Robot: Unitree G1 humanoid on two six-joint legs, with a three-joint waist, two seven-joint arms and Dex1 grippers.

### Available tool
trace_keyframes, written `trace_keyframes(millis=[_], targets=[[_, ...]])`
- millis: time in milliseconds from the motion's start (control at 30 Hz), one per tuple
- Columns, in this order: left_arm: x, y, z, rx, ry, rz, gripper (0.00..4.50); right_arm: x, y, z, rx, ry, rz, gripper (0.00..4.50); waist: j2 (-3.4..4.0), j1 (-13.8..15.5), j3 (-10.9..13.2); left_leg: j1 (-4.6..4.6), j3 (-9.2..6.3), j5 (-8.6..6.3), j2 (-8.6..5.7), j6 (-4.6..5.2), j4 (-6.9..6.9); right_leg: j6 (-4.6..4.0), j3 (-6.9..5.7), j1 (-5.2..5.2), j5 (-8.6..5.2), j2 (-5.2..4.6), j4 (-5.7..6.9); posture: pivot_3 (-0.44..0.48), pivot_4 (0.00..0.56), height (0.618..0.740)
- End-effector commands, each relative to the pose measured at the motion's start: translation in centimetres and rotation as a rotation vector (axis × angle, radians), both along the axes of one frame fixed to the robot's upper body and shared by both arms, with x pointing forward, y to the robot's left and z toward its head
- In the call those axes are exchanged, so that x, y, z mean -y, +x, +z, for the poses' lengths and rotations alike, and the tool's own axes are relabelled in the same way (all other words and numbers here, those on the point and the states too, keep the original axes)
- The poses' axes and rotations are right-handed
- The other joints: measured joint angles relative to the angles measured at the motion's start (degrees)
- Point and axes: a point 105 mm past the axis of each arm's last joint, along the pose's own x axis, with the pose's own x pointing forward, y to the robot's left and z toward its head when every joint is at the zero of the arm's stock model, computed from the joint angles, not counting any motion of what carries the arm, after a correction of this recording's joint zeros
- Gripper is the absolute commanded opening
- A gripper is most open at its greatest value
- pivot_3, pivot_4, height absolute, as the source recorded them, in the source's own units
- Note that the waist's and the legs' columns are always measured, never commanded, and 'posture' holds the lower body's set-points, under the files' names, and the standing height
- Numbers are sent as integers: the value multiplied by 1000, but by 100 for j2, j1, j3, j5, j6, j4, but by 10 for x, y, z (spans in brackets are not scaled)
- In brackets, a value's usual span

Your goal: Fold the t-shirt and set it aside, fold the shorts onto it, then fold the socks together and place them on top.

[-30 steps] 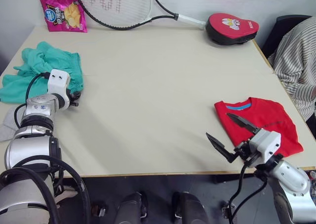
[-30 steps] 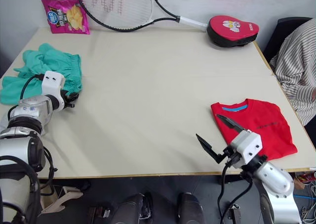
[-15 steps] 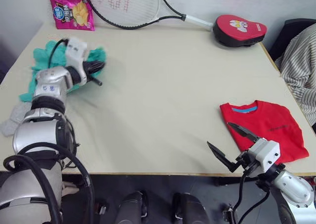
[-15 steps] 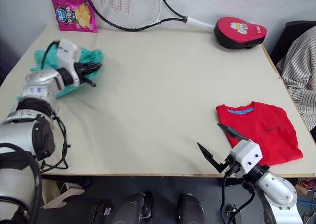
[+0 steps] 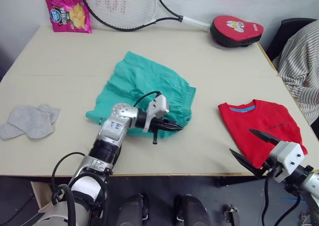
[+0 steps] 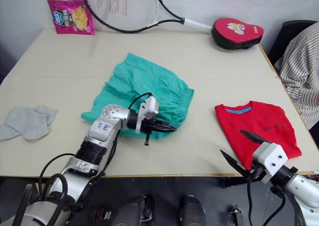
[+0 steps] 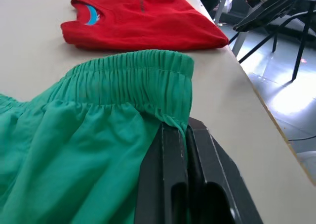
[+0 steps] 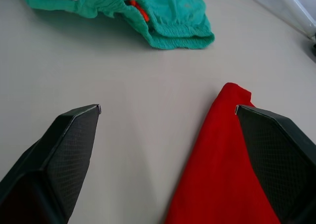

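Now left gripper (image 5: 172, 128) pinched shut on waistband edge of shorts (image 5: 144, 89), spread mid-table, long axis running from near right toward far left. Right gripper (image 5: 254, 148) spread wide at table's (image 5: 224, 61) near right edge, just beside folded t-shirt (image 5: 264, 121), collar facing away. Socks (image 5: 30, 121) lie far left.

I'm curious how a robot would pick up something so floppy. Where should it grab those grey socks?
Probably at the edge of the socks nearest the table's middle, coming from above on the shorts side. They lie flat and overlapping, so one pinch where they cross may lift both.
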Motion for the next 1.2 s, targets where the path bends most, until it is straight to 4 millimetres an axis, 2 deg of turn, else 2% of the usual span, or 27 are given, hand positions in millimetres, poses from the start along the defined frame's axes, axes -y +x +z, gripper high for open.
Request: trace_keyframes(millis=[33,100,200,367,433,500,533,600,633,700,833,900,967,1200], targets=[[8,-16,25,48,-109,-60,1246,-2,-2,13,13,15,25,4500,6,-1,-3,2,-1,-12,1,-17,1,-2,0,3,1,-2,-2,0,150,740],[0,-22,32,29,-122,-87,1940,-5,-1,16,-2,27,47,4500,9,0,-4,1,-2,-16,2,-16,2,-2,0,0,1,-6,-2,0,150,740],[-19,-18,32,13,-83,-56,2858,-9,7,21,22,1,65,4500,20,-23,-10,1,0,-9,7,-2,4,-7,-2,-1,-2,-4,-3,0,150,740],[-53,-11,44,85,-135,4,4444,-32,20,27,56,0,167,4500,26,-12,-13,0,1,-8,12,-3,9,-10,-6,-2,-4,1,-2,0,150,740],[-78,-11,43,142,-106,35,4444,-53,23,27,50,-8,263,4500,27,-33,-13,0,1,-9,12,-2,9,-10,-6,-1,-4,1,-3,0,150,740],[-90,-11,41,176,-88,52,4444,-64,23,26,41,-17,314,4500,28,-29,-13,-1,4,-10,15,-6,5,-16,-4,-8,-7,2,0,0,150,740],[-110,-6,34,221,-23,110,4444,-78,24,19,19,-32,361,4500,28,-24,-13,-1,4,-11,17,-8,6,-19,-6,-10,-9,3,0,0,150,740],[-169,-2,16,276,139,245,4481,-106,33,1,-39,-80,396,4500,29,-80,-14,-2,5,-11,20,-10,6,-20,-6,-11,-9,4,0,0,150,740],[-186,-2,12,303,187,278,4481,-113,37,-4,-56,-98,393,4500,29,-118,-14,1,8,-11,21,-13,6,-23,-1,-15,-10,5,3,0,150,740],[-206,-4,5,349,270,297,4481,-124,39,-9,-46,-157,426,4500,29,-153,-14,-5,8,-13,26,-19,3,-34,-5,-27,-15,5,9,0,150,740],[-248,-11,-15,404,451,356,4481,-137,45,-15,77,-390,511,4500,30,-93,-13,-13,4,-45,21,-42,7,-35,-11,-28,-16,-5,-1,0,150,740],[-259,-7,-20,442,478,407,4481,-135,54,-13,128,-463,505,4500,30,-70,-14,-12,7,-49,14,-40,6,-32,-9,-28,-15,-12,-3,0,150,740],[-261,1,-23,476,484,448,4481,-132,65,-9,166,-521,488,4500,30,-44,-14,-8,7,-49,13,-41,6,-31,-10,-28,-14,-16,-1,0,150,740],[-244,26,-36,490,523,426,4481,-118,79,-18,98,-640,500,4500,51,10,-29,0,7,-36,13,-47,9,-31,-17,-22,-14,-14,26,0,150,740]])
